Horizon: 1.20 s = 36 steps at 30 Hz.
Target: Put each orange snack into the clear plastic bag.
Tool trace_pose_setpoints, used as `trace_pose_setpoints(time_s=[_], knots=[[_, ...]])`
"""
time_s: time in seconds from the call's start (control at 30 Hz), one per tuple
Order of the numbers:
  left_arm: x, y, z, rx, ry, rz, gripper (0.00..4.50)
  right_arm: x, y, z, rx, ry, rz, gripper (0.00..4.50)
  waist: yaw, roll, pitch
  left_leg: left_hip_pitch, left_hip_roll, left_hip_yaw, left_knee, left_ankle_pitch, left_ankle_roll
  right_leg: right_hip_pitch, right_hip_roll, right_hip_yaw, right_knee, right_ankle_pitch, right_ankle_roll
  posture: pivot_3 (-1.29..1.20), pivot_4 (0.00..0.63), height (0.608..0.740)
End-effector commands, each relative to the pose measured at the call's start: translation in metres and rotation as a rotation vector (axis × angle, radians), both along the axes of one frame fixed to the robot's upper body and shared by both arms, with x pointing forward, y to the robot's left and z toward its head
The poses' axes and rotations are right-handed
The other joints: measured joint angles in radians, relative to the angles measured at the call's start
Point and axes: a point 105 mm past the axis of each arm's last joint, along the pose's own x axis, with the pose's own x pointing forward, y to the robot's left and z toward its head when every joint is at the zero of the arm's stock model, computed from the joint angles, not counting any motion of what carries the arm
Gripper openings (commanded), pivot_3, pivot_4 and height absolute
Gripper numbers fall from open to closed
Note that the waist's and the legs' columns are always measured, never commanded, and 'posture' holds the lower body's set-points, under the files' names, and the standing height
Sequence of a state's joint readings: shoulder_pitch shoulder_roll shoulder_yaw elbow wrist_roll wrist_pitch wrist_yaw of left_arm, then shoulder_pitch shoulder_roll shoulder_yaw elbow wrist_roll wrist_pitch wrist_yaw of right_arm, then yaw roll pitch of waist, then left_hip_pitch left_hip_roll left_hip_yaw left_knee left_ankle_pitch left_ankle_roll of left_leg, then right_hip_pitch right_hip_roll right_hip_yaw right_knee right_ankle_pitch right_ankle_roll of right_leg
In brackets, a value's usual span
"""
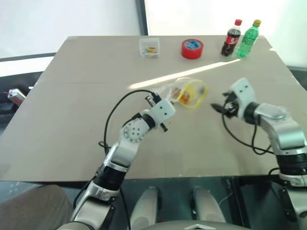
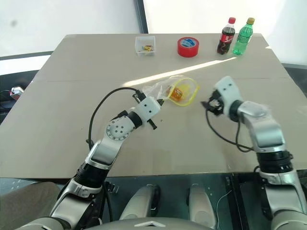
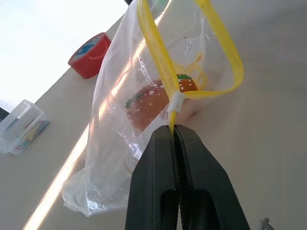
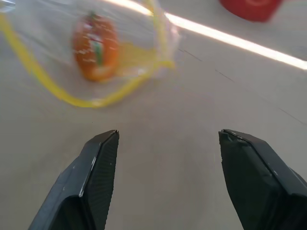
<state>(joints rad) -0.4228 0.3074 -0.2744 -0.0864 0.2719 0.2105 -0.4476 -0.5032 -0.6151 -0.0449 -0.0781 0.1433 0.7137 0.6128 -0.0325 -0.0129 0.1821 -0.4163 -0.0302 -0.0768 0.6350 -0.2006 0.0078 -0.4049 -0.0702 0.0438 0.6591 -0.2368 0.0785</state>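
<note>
The clear plastic bag (image 1: 178,89) lies on the table's middle, its yellow seal strip (image 3: 225,48) bowed into an open loop. My left gripper (image 3: 173,132) is shut on that strip at the bag's mouth. Inside the bag sits an orange snack (image 3: 146,104) with a speckled top, and a second orange snack (image 3: 188,84) rests beside it near the mouth. One snack (image 4: 95,45) also shows through the loop in the right wrist view. My right gripper (image 1: 219,106) hovers open and empty to the right of the bag, a short way off.
At the table's far edge stand a small clear box (image 1: 149,47), a red tape roll (image 1: 192,49), a cola bottle (image 1: 231,38) and a green bottle (image 1: 248,38). A black cable (image 1: 115,108) loops over the left arm.
</note>
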Motion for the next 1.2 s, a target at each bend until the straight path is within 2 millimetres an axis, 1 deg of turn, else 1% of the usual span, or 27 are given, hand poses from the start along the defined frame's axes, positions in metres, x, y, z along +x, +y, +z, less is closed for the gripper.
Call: trace_pose_setpoints(time_s=[0.03,0.23,0.33,0.47,0.8,0.87,0.9,0.93,0.97,1.0,1.03,1.07,1.13,1.2], knots=[[-0.003,0.000,0.006,-0.018,-0.029,0.001,0.00,-0.002,-0.030,0.004,-0.002,-0.006,-0.158,3.40,-0.001,0.000,0.000,0.000,0.000,0.000,0.000,0.000,0.000,0.000,0.000,0.000,0.000,0.000,0.000,0.00,0.150,0.740],[-0.002,0.002,0.005,-0.009,-0.029,0.004,0.00,-0.010,-0.056,-0.010,-0.017,0.064,-0.303,3.40,-0.002,0.000,0.000,0.000,0.000,0.001,0.000,0.000,0.000,0.000,0.000,0.001,0.000,0.000,0.000,0.00,0.150,0.740],[-0.002,0.003,0.005,-0.005,-0.030,0.004,0.00,-0.011,-0.067,-0.012,-0.042,0.057,-0.363,3.40,0.001,0.000,0.000,0.000,0.000,0.001,0.000,0.000,0.000,0.000,0.000,0.000,0.000,0.000,0.000,0.00,0.150,0.740],[-0.002,0.003,0.005,-0.001,-0.030,0.003,0.00,-0.015,-0.077,-0.015,-0.106,0.054,-0.397,3.40,0.007,0.000,0.000,0.000,0.000,0.002,0.000,0.000,0.000,0.000,0.000,0.000,0.000,0.000,0.000,0.00,0.150,0.740],[-0.002,0.002,0.004,0.002,-0.028,-0.001,0.00,-0.023,-0.105,-0.031,-0.169,0.097,-0.491,3.40,0.015,0.000,0.000,0.000,0.000,0.002,0.000,0.000,0.000,0.000,0.000,0.000,0.000,0.000,0.000,0.00,0.150,0.740],[-0.002,0.003,0.004,0.002,-0.029,0.000,0.00,-0.023,-0.108,-0.031,-0.176,0.091,-0.494,2.88,0.017,0.000,0.000,0.000,0.000,0.002,0.000,0.000,0.000,0.000,0.000,0.000,-0.001,0.000,0.000,0.00,0.150,0.740],[-0.002,0.003,0.004,0.001,-0.029,0.000,0.00,-0.021,-0.107,-0.029,-0.172,0.085,-0.490,2.67,0.018,0.000,0.000,0.000,0.000,0.002,0.000,0.000,0.000,0.000,0.000,0.000,-0.001,0.000,0.000,0.00,0.150,0.740],[-0.002,0.003,0.004,0.001,-0.029,0.001,0.00,-0.020,-0.105,-0.027,-0.167,0.077,-0.485,2.27,0.017,0.000,0.000,0.000,0.000,0.002,0.000,0.000,0.000,0.000,0.000,0.000,-0.001,0.000,0.000,0.00,0.150,0.740],[-0.002,0.003,0.004,0.001,-0.029,0.001,0.00,-0.017,-0.102,-0.024,-0.157,0.061,-0.472,1.65,0.017,0.000,0.000,0.000,0.000,0.002,0.000,0.000,0.000,0.000,0.000,0.000,-0.001,0.000,0.000,0.00,0.150,0.740],[-0.002,0.003,0.004,0.001,-0.029,0.001,0.00,-0.015,-0.097,-0.019,-0.143,0.040,-0.455,1.15,0.017,0.000,0.000,0.000,0.000,0.002,0.000,0.000,0.000,0.000,0.000,0.000,-0.001,0.000,0.000,0.00,0.150,0.740],[-0.002,0.002,0.004,0.001,-0.030,0.000,0.00,-0.011,-0.088,-0.012,-0.116,0.013,-0.423,0.83,0.016,0.000,0.000,0.000,0.000,0.003,0.000,0.000,0.000,0.000,0.000,0.000,0.000,0.000,0.000,0.00,0.150,0.740],[-0.002,0.002,0.004,0.001,-0.030,-0.001,0.00,-0.007,-0.079,-0.006,-0.090,-0.012,-0.386,0.83,0.014,0.000,0.000,0.000,0.000,0.003,0.000,0.000,0.000,0.000,0.000,0.000,0.000,0.000,0.000,0.00,0.150,0.740],[-0.002,0.002,0.004,0.002,-0.030,-0.002,0.00,-0.002,-0.054,0.007,-0.029,-0.056,-0.288,0.83,0.009,0.000,0.000,0.000,0.000,0.003,0.000,0.000,0.000,0.000,0.000,0.001,0.000,0.000,0.000,0.00,0.150,0.740],[-0.002,0.003,0.004,0.002,-0.031,0.000,0.00,-0.004,-0.009,0.016,0.039,-0.061,-0.098,0.83,0.008,0.000,0.000,0.000,0.001,0.002,0.000,0.000,0.000,0.000,0.001,0.000,0.000,0.000,0.000,0.00,0.150,0.740]])
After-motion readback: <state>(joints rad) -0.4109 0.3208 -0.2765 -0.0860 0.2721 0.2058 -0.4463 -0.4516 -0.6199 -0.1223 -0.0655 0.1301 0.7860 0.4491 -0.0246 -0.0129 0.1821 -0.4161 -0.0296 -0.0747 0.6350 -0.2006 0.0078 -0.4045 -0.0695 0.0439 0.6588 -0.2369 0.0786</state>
